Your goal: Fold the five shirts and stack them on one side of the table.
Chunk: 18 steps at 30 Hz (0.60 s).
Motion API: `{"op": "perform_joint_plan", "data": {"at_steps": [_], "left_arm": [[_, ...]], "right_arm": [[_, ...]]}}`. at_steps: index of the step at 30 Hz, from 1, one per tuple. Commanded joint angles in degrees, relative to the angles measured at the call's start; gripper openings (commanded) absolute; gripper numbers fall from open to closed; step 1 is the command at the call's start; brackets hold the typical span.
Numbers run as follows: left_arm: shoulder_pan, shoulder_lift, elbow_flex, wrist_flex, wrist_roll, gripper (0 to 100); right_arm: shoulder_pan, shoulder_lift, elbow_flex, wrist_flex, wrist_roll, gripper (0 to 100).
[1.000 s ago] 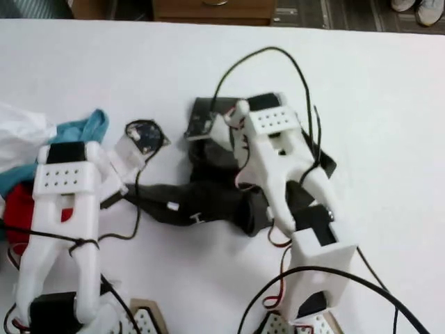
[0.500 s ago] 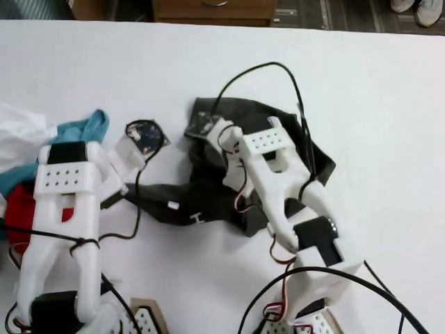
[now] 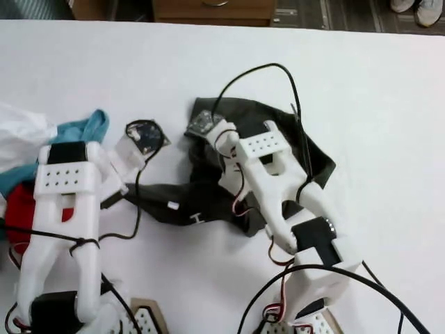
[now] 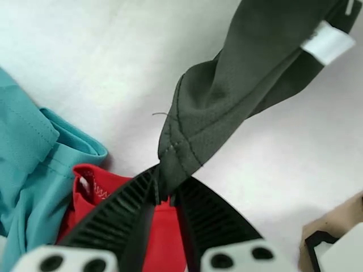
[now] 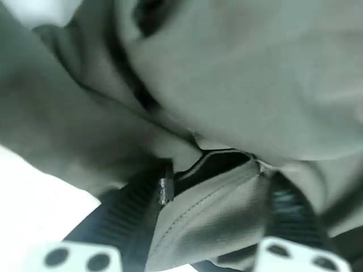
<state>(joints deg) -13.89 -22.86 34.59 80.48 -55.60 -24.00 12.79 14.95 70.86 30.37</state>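
Note:
A dark grey shirt (image 3: 201, 202) lies crumpled at the table's middle. My left gripper (image 3: 115, 192) is at its left end, shut on a bunched hem of the dark shirt (image 4: 227, 96); in the left wrist view the left gripper (image 4: 165, 190) pinches that hem tight. My right gripper (image 3: 220, 136) sits low over the shirt's upper part near its neck label (image 3: 203, 122). In the right wrist view the right gripper (image 5: 210, 198) stands open, a fold of grey cloth (image 5: 215, 221) lying between its black fingers (image 5: 130, 204).
A teal shirt (image 3: 85, 128), a red shirt (image 3: 17, 209) and a white one (image 3: 19, 131) are piled at the table's left edge by the left arm. A black cable (image 3: 292, 76) loops above the right arm. Bare white table (image 3: 375, 104) stretches to the right and back.
The right arm has swung left and drawn back toward its base, uncovering the shirt's right part. The left arm and the sleeve it holds have stayed still.

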Motion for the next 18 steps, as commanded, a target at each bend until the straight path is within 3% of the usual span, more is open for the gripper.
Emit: {"op": "perform_joint_plan", "data": {"at_steps": [1, 5, 11, 18], "left_arm": [[-0.4, -1.9, -0.3, 0.3, -0.2, 2], [-0.4, -1.9, -0.3, 0.4, -0.1, 2], [-0.4, -1.9, -0.3, 0.4, -0.1, 2], [-0.4, -1.9, -0.3, 0.4, -0.1, 2]], "right_arm": [[-0.3, -0.3, -0.5, -1.1, -3.1, 15.0], [0.0, -0.2, -0.3, -1.8, -3.2, 9.8], [0.5, -0.1, -0.2, -1.5, -3.2, 9.8], [7.3, 0.5, -0.5, -1.8, -2.8, 6.7]]}}
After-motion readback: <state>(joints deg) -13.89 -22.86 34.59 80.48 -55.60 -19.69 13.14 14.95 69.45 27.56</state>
